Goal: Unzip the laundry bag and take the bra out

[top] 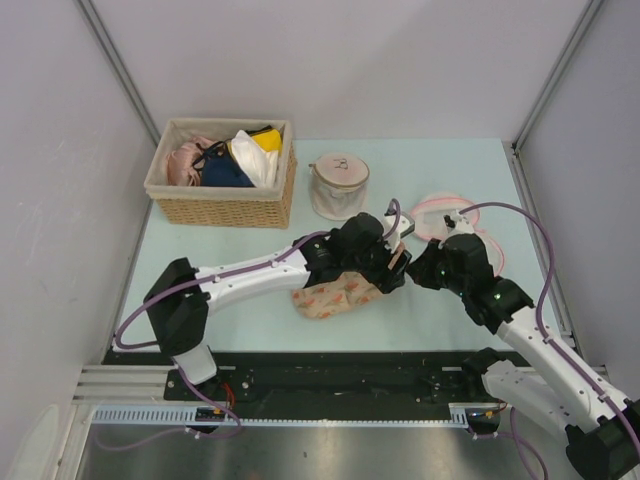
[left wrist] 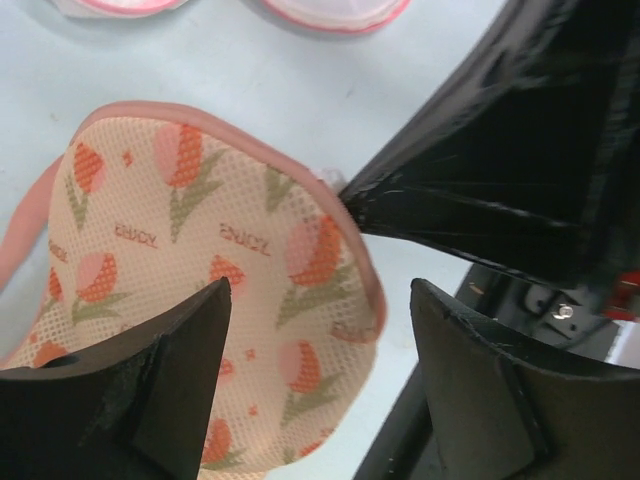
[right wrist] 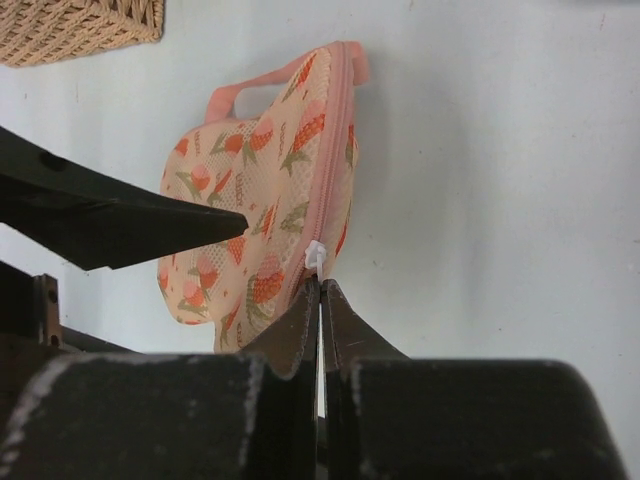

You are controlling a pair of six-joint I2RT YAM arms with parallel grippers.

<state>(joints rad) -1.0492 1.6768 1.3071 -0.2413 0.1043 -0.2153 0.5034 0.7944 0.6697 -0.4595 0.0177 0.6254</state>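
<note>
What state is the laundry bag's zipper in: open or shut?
Shut, as far as shown: the pink zipper of the laundry bag lies closed, white pull at the right gripper.

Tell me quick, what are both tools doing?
Left tool: open, over the edge of the cream-peach flower-print mesh laundry bag.
Right tool: closed, tips at the small white zipper pull.

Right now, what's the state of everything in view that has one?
laundry bag, zip looks closed
right gripper, fingers shut
zipper pull, at the right fingertips, grip unclear
left gripper, fingers open over the bag
wicker basket, holds garments
cylindrical mesh bag, upright
round mesh bag, flat, partly hidden
</note>
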